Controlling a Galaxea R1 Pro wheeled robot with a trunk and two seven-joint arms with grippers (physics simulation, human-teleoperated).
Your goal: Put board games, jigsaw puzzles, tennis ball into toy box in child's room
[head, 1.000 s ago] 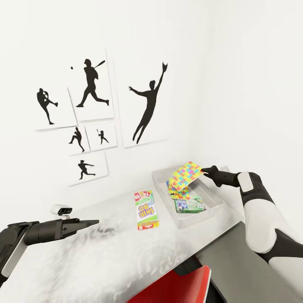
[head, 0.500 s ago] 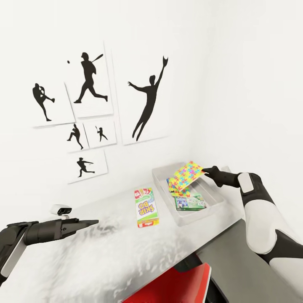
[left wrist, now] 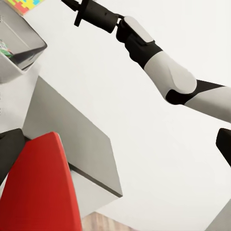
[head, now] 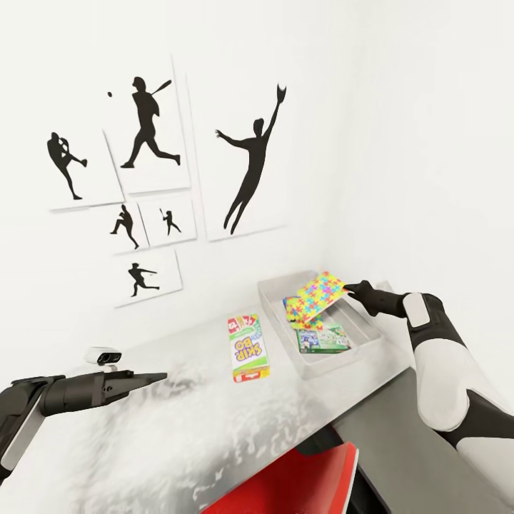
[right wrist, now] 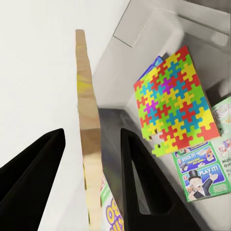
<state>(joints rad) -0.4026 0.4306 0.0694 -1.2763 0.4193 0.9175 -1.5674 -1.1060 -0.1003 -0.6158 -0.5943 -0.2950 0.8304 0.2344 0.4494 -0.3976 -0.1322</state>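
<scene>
Right fingers pinching thin, stiff, light jigsaw puzzle by its edge above toy box; left fingers open and empty.

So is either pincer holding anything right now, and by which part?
The right pincer holds a jigsaw puzzle by its edge, tilted above the toy box. The left pincer holds nothing.

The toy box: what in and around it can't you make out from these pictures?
- Head view: the held puzzle covers the far part of the toy box.
- Head view: a second puzzle and a blue box under it are mostly hidden.
- Right wrist view: the held puzzle shows edge-on, pattern unseen; whether the fingers touch it is unclear.
- Left wrist view: the box is cut off by the frame edge.
</scene>
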